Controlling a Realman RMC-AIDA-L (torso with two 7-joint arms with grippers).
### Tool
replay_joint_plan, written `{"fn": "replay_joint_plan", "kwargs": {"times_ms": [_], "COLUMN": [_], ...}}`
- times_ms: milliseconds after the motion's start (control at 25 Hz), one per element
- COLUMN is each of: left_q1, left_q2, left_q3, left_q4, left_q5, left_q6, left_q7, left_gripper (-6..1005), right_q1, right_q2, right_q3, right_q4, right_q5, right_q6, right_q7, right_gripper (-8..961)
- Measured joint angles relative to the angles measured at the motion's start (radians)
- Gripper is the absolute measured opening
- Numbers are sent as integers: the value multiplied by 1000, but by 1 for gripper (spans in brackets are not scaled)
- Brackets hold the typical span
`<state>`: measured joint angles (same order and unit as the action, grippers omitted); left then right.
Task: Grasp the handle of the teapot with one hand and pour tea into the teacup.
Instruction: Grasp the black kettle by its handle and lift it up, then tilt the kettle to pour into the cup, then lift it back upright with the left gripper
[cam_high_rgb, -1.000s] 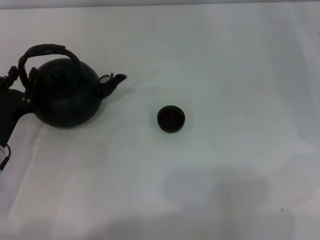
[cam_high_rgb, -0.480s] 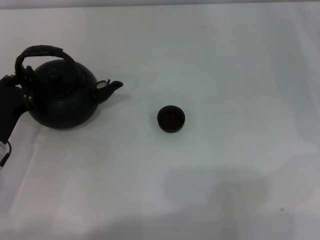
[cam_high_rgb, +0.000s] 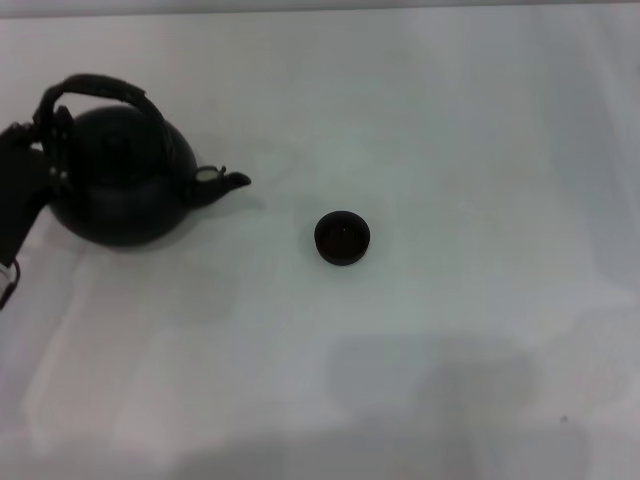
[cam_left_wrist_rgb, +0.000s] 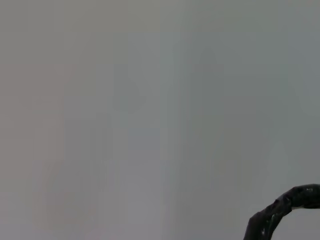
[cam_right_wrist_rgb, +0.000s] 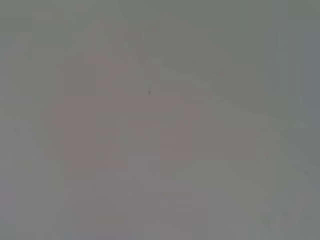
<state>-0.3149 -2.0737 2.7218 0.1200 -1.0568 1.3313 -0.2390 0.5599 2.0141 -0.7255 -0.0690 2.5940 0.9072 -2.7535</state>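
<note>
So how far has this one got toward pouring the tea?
Early. The left gripper is at the rear end of the teapot's handle. The spout points toward the teacup but sits well apart from it. Carrying over, tilting and pouring are left. The right gripper is out of view.

Matt black teapot (cam_high_rgb: 125, 190), rough-wrapped handle (cam_high_rgb: 100, 90), smooth white table (cam_high_rgb: 450, 130).

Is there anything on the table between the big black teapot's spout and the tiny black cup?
Nothing visible: only bare white table lies between the round black teapot, with the left gripper at its arched handle, and the small black teacup.
</note>
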Motion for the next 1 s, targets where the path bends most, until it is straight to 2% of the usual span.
{"fn": "replay_joint_plan", "kwargs": {"times_ms": [360, 520, 640, 1000], "left_q1": [-102, -164, -216, -327], "left_q2": [7, 17, 40, 114], "left_q3": [11, 71, 118, 121], "left_q4": [-137, -209, -242, -275], "left_q5": [10, 35, 72, 200], "left_q6": [138, 175, 190, 201], "left_q7": [-68, -72, -72, -94], "left_gripper": [123, 123, 122, 121], "right_q1": [-2, -2, -2, -5], "right_q2": [0, 0, 0, 0], "right_q3": [0, 0, 0, 0], "right_q4": [0, 0, 0, 0], "right_q5": [0, 0, 0, 0], "right_q6": [-4, -4, -5, -13], "right_q7": [0, 0, 0, 0], "right_gripper": [845, 844, 844, 844]}}
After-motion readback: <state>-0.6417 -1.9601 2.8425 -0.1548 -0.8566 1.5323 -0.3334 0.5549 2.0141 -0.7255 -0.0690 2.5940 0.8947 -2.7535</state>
